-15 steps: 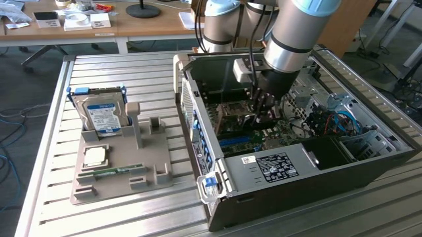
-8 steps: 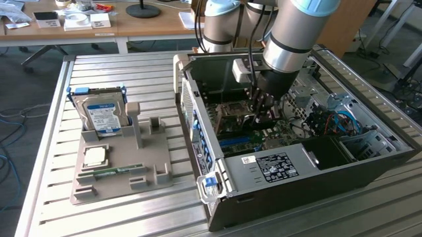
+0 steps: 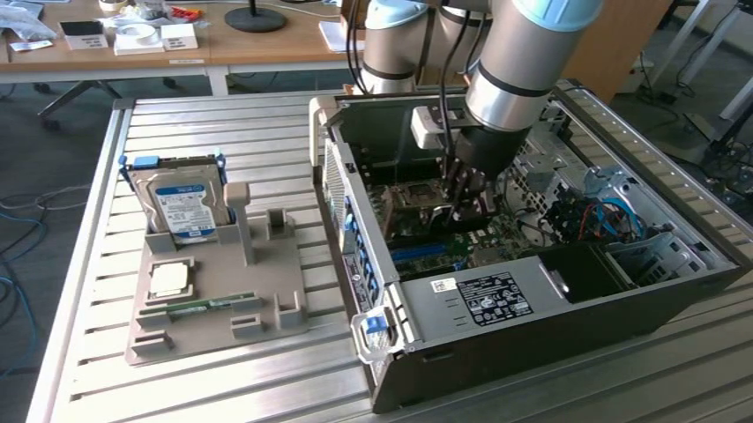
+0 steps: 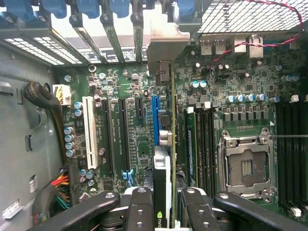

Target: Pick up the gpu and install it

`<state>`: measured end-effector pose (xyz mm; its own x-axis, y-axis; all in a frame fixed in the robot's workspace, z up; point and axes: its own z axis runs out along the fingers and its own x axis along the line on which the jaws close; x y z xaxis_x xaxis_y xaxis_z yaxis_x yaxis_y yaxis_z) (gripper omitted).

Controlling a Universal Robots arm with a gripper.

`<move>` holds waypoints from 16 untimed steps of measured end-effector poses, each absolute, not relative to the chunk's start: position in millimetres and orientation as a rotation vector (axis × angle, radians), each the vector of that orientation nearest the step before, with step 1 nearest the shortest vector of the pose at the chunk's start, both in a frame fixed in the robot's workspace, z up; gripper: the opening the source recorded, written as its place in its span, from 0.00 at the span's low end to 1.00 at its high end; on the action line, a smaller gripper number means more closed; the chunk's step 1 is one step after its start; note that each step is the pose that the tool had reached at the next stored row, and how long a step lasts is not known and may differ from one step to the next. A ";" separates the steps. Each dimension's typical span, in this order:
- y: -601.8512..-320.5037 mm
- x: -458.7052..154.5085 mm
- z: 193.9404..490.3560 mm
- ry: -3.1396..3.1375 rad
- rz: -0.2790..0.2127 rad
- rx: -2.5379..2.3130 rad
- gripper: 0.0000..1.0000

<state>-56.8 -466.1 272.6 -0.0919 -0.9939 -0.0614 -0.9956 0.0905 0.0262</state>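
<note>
The gpu [image 4: 162,185] is seen edge-on in the wrist view, a thin dark card with a green logo on its edge. Its pale metal bracket [image 4: 166,45] reaches the slot openings at the back of the case. My gripper [image 4: 166,204] is shut on the card, with one black finger [image 4: 138,207] on either side. The card stands upright over the motherboard, just beside the blue expansion slot [image 4: 155,120]; I cannot tell whether it is seated. In the exterior view my gripper [image 3: 463,201] is deep inside the open computer case [image 3: 530,304].
The board carries long black slots, a white slot [image 4: 89,130], memory slots and an empty CPU socket [image 4: 246,166]. Cable bundles [image 4: 65,185] lie along the case wall. Outside, a grey tray [image 3: 277,304] holds a silver hard drive [image 3: 182,207], a CPU [image 3: 171,278] and a green memory stick [image 3: 210,306].
</note>
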 end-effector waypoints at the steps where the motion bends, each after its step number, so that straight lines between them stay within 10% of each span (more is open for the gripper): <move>1: -466.1 -57.2 271.9 2.299 0.095 -2.098 0.27; 16: -467.1 -58.9 269.5 2.297 0.095 -2.100 0.27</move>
<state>-58.9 -467.1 269.5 -0.0901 -0.9940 -0.0615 -0.9957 0.0887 0.0260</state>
